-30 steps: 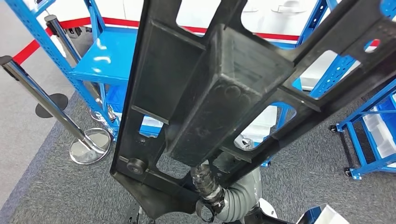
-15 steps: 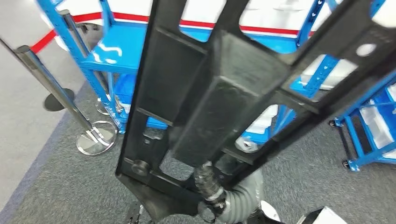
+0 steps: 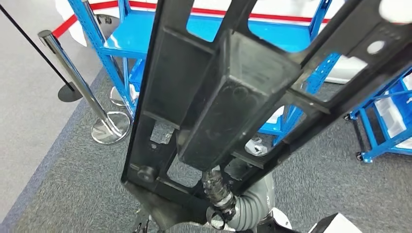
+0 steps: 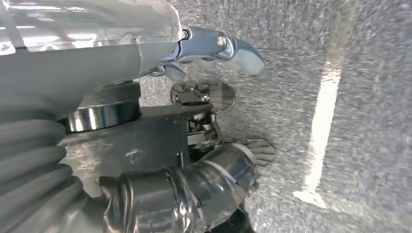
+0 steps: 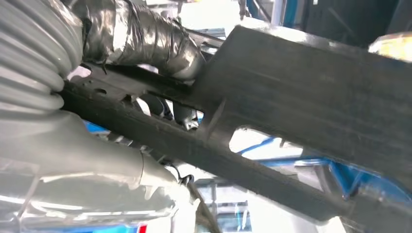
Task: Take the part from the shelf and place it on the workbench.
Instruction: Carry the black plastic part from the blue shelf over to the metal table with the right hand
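Black part (image 3: 233, 92) in right hand (image 3: 217, 194)

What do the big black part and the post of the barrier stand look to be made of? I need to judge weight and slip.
The black part looks like moulded plastic with a matte, scuffed finish: ribs, cut-outs and a dull grey sheen suggest this, though painted metal cannot be ruled out. The barrier post looks like polished, chrome-like metal, mirror-bright with sharp reflections.

legible text, labels, brands, numbers, signs: none on the black part (image 3: 233, 92) or the blue shelving (image 3: 141, 41).
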Tool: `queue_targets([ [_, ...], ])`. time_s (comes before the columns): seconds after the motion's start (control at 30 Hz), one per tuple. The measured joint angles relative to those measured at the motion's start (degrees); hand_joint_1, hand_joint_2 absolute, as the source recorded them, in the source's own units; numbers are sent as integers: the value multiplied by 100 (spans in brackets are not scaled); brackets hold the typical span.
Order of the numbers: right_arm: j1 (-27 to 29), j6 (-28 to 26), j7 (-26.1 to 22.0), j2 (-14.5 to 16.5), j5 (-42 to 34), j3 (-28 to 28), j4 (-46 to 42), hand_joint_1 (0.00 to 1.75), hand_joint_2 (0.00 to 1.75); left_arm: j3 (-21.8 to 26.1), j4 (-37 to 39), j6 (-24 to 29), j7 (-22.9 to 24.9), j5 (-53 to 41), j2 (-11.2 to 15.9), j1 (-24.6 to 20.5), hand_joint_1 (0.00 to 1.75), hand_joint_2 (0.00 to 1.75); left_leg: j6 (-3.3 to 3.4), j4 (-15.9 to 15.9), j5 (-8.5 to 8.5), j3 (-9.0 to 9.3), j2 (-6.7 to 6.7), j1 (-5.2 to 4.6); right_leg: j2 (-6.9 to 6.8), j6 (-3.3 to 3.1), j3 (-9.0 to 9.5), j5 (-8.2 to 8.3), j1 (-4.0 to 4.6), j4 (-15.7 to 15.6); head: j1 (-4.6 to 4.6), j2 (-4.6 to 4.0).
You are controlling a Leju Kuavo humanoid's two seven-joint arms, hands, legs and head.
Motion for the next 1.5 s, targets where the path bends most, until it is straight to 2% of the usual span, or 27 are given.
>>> queue_targets([
  [0.07, 8, -31, 0, -4, -1, -1, 5, 166, 175, -12, -1, 0, 25, 1, -1, 5, 0, 175, 94, -10, 157, -113, 39, 8, 21, 55, -53, -70, -15, 31, 12, 0],
  [0.1, 13, -41, 1, -7, -2, -1, 6, 166, 175, -14, -1, 1, 36, 1, -2, 8, 0, 175, 152, -24, 251, -184, 60, 16, 38, 69, -112, -295, -15, 176, 28, 0],
  [0.17, 16, -44, 3, -11, -3, -2, 8, 166, 175, -15, -2, 2, 46, 1, -1, 6, 0, 175, 226, -25, 433, -373, 81, 13, 64, 76, -241, -1002, -20, 810, 55, 0],
  [0.2, 17, -44, 3, -12, -3, -2, 9, 166, 175, -15, -2, 3, 48, 0, -1, 5, 0, 175, 240, -17, 521, -483, 89, 3, 69, 82, -273, -1244, -19, 1188, 65, 0],
  [0.23, 18, -45, 4, -13, -4, -2, 11, 166, 175, -16, -2, 2, 49, -1, 0, 6, 0, 175, 240, -4, 607, -602, 94, -5, 72, 90, -266, -1319, -21, 1509, 74, 0],
  [0.3, 20, -54, 4, -13, -5, -2, 22, 166, 175, -16, -2, 2, 54, 1, 0, 6, 0, 175, 219, 46, 767, -860, 104, -12, 72, 99, -51, -1025, -30, 1695, 85, 0],
  [0.33, 20, -58, 4, -13, -5, -2, 27, 166, 175, -17, -2, 2, 56, 1, 0, 6, 0, 175, 200, 82, 838, -987, 106, -11, 72, 101, 159, -863, -37, 1550, 92, 0],
  [0.37, 18, -61, 4, -13, -5, -2, 31, 166, 175, -18, -2, 2, 58, 2, 1, 7, 0, 175, 173, 131, 901, -1108, 105, -14, 75, 98, 478, -844, -42, 1219, 97, 0],
  [0.4, 14, -61, 3, -10, -5, -2, 32, 166, 175, -20, -2, 3, 61, 2, 1, 10, 0, 175, 141, 184, 956, -1205, 103, -17, 81, 90, 812, -973, -35, 766, 97, 0],
  [0.47, 12, -61, 2, -6, -4, -2, 32, 166, 175, -22, -2, 4, 62, 2, 3, 18, 0, 175, 72, 245, 1068, -1307, 98, -19, 92, 68, 1216, -1261, -3, 127, 105, 0],
  [0.53, 16, -61, 2, -4, -4, -2, 36, 166, 175, -23, -2, 5, 62, 2, 5, 29, 0, 175, 2, 238, 1156, -1341, 92, 5, 84, 5, 1180, -1238, 20, 28, 127, 0],
  [0.6, 14, -61, 3, -1, -7, -2, 40, 166, 175, -25, -2, 7, 62, 5, 6, 40, 0, 175, -62, 389, 894, -1434, 82, 33, 62, -93, 1059, -1101, 12, 23, 127, 0],
  [0.7, 12, -65, 4, 2, -9, -1, 46, 166, 175, -30, -2, 9, 66, 10, 7, 48, 0, 175, -116, 1247, -17, -1597, 77, 44, 43, -185, 814, -870, 18, 22, 88, 0],
  [0.73, 13, -69, 4, 2, -7, 0, 51, 166, 175, -34, -2, 8, 71, 9, 7, 44, 0, 175, -121, 1551, -132, -1594, 76, 45, 39, -191, 716, -788, 27, 27, 83, 0],
  [0.8, 14, -83, 12, 2, -2, 0, 61, 166, 175, -49, -2, 3, 96, 5, 7, 35, 0, 175, -109, 1793, 99, -1428, 74, 43, 36, -191, 500, -622, 41, 46, 83, 0],
  [0.87, 14, -106, 35, 2, 1, 0, 66, 166, 175, -63, -2, -2, 120, 1, 9, 29, 0, 175, -65, 1398, 393, -940, 73, 32, 41, -179, 282, -464, 45, 67, 82, 0],
  [0.93, 14, -120, 62, 2, -9, 0, 68, 166, 175, -71, -2, 3, 124, 8, 20, 4, 0, 175, -6, 525, 222, -272, 74, -9, 35, -140, 154, -329, 42, 76, 85, 0],
  [0.97, 6, -103, 64, 4, -48, 1, 74, 166, 175, -73, -2, 18, 115, 43, 26, -9, 0, 175, 19, 194, 107, -61, 70, -36, 22, -114, 132, -263, 32, 64, 86, -1],
  [1.03, -30, -8, 15, 34, -218, 14, 109, 166, 175, -73, -2, 92, 65, 186, 34, -16, 0, 175, 65, -69, 75, 10, 61, -75, -1, -51, 116, -116, 9, 8, 89, -1],
  [1.1, -108, 186, -111, 99, -481, 59, 202, 166, 175, -50, -2, 185, -44, 425, 38, 3, 0, 175, 131, -128, 255, -82, 81, -60, 16, -7, 30, -220, 4, 60, 97, 0],
  [1.2, -275, 700, -479, 262, -1218, 173, 472, 166, 175, 47, -2, 210, -207, 740, 28, 13, 0, 175, 208, -142, 530, -367, 112, -35, 58, 35, -211, -1087, 10, 889, 126, 0],
  [1.23, -312, 891, -625, 312, -1516, 197, 572, 166, 175, 81, -2, 200, -235, 795, 18, 10, 0, 175, 216, -104, 604, -494, 116, -33, 63, 56, -251, -1279, 2, 1258, 133, 0],
  [1.27, -337, 1044, -741, 345, -1754, 214, 660, 166, 175, 111, -2, 191, -250, 821, 7, 9, 0, 175, 214, -59, 674, -626, 115, -29, 64, 80, -235, -1307, -13, 1536, 132, 0],
  [1.3, -357, 1131, -807, 360, -1887, 224, 728, 166, 175, 132, -2, 186, -256, 834, -7, 11, 0, 175, 199, -6, 735, -756, 115, -22, 64, 101, -153, -1192, -30, 1647, 134, 0],
  [1.37, -396, 1187, -854, 375, -1985, 239, 828, 166, 175, 155, -2, 186, -257, 841, -23, 19, 0, 175, 140, 131, 843, -1028, 113, 6, 63, 143, 252, -915, -80, 1341, 135, 0],
  [1.43, -426, 1174, -852, 414, -2015, 245, 894, 166, 175, 164, -2, 185, -251, 847, -27, 28, 0, 175, 59, 294, 923, -1258, 106, 18, 79, 154, 776, -1054, -77, 618, 127, 0],
  [1.5, -449, 1098, -841, 464, -2018, 248, 953, 166, 175, 177, -2, 179, -212, 851, -27, 35, 0, 175, -16, 382, 1008, -1355, 103, 25, 103, 102, 959, -1249, -35, 238, 114, 0],
])
